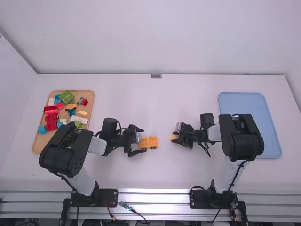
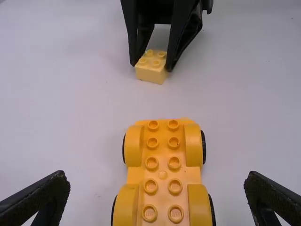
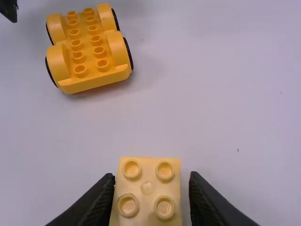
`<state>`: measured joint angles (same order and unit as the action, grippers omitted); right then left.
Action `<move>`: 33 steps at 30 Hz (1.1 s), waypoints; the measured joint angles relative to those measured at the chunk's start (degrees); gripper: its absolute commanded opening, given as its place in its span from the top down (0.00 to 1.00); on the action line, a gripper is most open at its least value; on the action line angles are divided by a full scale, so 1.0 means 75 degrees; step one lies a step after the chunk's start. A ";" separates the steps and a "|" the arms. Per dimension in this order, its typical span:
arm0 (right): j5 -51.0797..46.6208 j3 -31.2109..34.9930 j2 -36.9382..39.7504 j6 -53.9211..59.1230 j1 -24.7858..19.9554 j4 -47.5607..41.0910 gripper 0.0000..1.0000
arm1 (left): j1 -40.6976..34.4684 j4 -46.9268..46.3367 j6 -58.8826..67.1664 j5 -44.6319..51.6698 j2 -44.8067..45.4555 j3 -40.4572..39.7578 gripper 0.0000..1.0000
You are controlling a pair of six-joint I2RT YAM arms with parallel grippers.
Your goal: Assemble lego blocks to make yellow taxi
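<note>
Base (image 3: 88,52), wheeled and stud side up, sits near the middle of the worktop (image 1: 155,103), rather closer to its front edge than its back. The left claw (image 2: 156,175) is wide open around one end of it, with a gap on both sides. To its right, just apart, the pale block (image 3: 146,207) lies between the fingers of the right claw (image 3: 151,175); they are narrowly parted, one against or very near the block, the other a little off, so I judge it not yet pinched.

Closing from there could shove the block sideways or twist it, since one finger would land first. A skewed grip would then bring it down off the studs, seating only one edge. The base is the bigger worry: it stands on wheels with nothing clamping it, so a push from above could roll it away or tip it. If the left claw shut off-centre, it might catch a wheel and swing the base round. Spare parts (image 1: 51,121) wait in the tray (image 1: 42,141) by the worktop's left edge.
</note>
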<state>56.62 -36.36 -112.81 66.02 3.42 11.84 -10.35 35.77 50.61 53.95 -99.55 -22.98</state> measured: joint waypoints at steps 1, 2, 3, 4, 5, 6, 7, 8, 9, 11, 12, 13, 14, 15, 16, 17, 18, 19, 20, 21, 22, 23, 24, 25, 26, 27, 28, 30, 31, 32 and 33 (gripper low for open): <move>-0.0003 0.0000 -0.0003 0.0000 0.0000 -0.0006 0.65 | 0.0000 -0.0067 0.0000 0.0000 0.0003 0.0000 0.01; 0.0000 0.0000 -0.0003 -0.0009 0.0000 -0.0009 0.67 | 0.0000 -0.0105 -0.0003 0.0000 0.0000 0.0000 0.01; -0.0003 0.0000 -0.0003 -0.0006 0.0000 -0.0012 0.69 | -0.0003 -0.0125 0.0000 0.0000 0.0003 0.0000 0.01; -0.0003 0.0000 -0.0003 -0.0003 0.0000 -0.0009 0.69 | -0.0003 -0.0163 -0.0003 0.0000 0.0000 0.0000 0.01; -0.0006 0.0000 -0.0003 0.0000 0.0000 -0.0006 0.69 | 0.0000 -0.0181 -0.0003 0.0000 0.0003 0.0000 0.01; -0.0006 0.0000 0.0000 0.0003 0.0000 -0.0006 0.69 | 0.0000 -0.0213 0.0000 0.0000 0.0000 0.0000 0.01; -0.0006 0.0000 0.0000 -0.0003 0.0000 -0.0006 0.70 | -0.0003 -0.0254 -0.0003 0.0000 0.0003 0.0000 0.01; 0.0000 0.0000 0.0000 0.0000 0.0000 -0.0006 0.70 | 0.0000 -0.0259 -0.0003 -0.0003 0.0003 0.0000 0.01; -0.0006 0.0000 0.0000 0.0000 0.0000 -0.0006 0.70 | -0.0003 -0.0259 -0.0006 -0.0017 0.0003 0.0000 0.01; 0.0003 0.0000 -0.0003 -0.0003 0.0000 -0.0006 0.71 | -0.0009 -0.0256 0.0000 -0.0134 0.0003 0.0000 0.01; 0.0003 0.0000 -0.0003 -0.0003 0.0000 -0.0006 0.71 | -0.0009 -0.0265 0.0000 -0.0195 0.0003 0.0000 0.01; 0.0000 0.0000 -0.0003 -0.0006 0.0000 -0.0012 0.71 | -0.0009 -0.0277 -0.0003 -0.0289 0.0003 0.0000 0.01; 0.0000 0.0000 -0.0003 -0.0003 0.0000 -0.0015 0.71 | -0.0009 -0.0280 -0.0003 -0.0309 0.0003 0.0000 0.01; -0.0003 0.0000 0.0000 -0.0006 0.0000 -0.0012 0.71 | -0.0009 -0.0283 0.0000 -0.0358 0.0000 0.0000 0.01; 0.0003 0.0000 -0.0003 -0.0003 0.0000 -0.0009 0.72 | -0.0017 -0.0271 -0.0003 -0.0414 0.0000 0.0000 0.01; 0.0003 0.0000 0.0000 0.0000 0.0000 -0.0009 0.71 | -0.0026 -0.0213 0.0000 -0.0452 -0.0009 0.0000 0.01; -0.0003 0.0000 0.0000 -0.0006 0.0000 -0.0009 0.71 | -0.0038 -0.0149 0.0000 -0.0466 -0.0029 0.0000 0.01; 0.0000 0.0000 0.0000 -0.0006 0.0000 -0.0009 0.71 | -0.0058 -0.0052 0.0000 -0.0487 -0.0105 -0.0017 0.01; 0.0003 0.0000 0.0000 -0.0003 0.0000 -0.0009 0.72 | -0.0070 -0.0017 0.0000 -0.0490 -0.0207 -0.0058 0.01; 0.0000 0.0000 -0.0003 -0.0003 0.0000 -0.0009 0.71 | -0.0073 -0.0012 -0.0003 -0.0490 -0.0353 -0.0128 0.01; 0.0003 0.0000 0.0000 0.0000 0.0000 -0.0009 0.71 | -0.0073 -0.0017 0.0000 -0.0493 -0.0443 -0.0172 0.01; 0.0000 0.0000 0.0000 -0.0003 0.0000 -0.0009 0.72 | -0.0073 -0.0032 0.0000 -0.0493 -0.0519 -0.0213 0.01; 0.0003 0.0000 0.0000 -0.0003 0.0000 -0.0020 0.72 | -0.0073 -0.0067 0.0000 -0.0460 -0.0702 -0.0323 0.01; 0.0009 -0.0003 -0.0003 -0.0003 0.0000 -0.0032 0.72 | -0.0073 -0.0090 0.0000 -0.0434 -0.0778 -0.0379 0.01; 0.0015 -0.0003 -0.0003 -0.0003 0.0000 -0.0052 0.72 | -0.0073 -0.0119 0.0000 -0.0370 -0.0871 -0.0452 0.01; 0.0026 -0.0009 0.0000 0.0000 0.0000 -0.0067 0.72 | -0.0073 -0.0175 -0.0003 -0.0274 -0.0965 -0.0536 0.01; 0.0035 -0.0020 -0.0003 0.0000 0.0000 -0.0067 0.72 | -0.0073 -0.0280 -0.0003 -0.0166 -0.1029 -0.0632 0.00; 0.0090 -0.0044 0.0000 -0.0006 0.0000 -0.0052 0.72 | -0.0073 -0.0475 -0.0003 -0.0061 -0.1070 -0.0764 0.02; 0.0122 -0.0055 -0.0003 0.0000 0.0000 -0.0050 0.73 | -0.0073 -0.0560 -0.0006 -0.0020 -0.1070 -0.0825 0.06; 0.0128 -0.0058 -0.0003 -0.0003 0.0000 -0.0050 0.72 | -0.0073 -0.0595 0.0000 -0.0020 -0.1070 -0.0839 0.06; 0.0146 -0.0058 -0.0003 0.0000 0.0000 -0.0050 0.73 | -0.0090 -0.0664 -0.0003 -0.0044 -0.1070 -0.0877 0.09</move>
<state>57.71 -36.80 -112.84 66.02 3.42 11.46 -11.03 30.79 50.59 53.63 -107.57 -29.56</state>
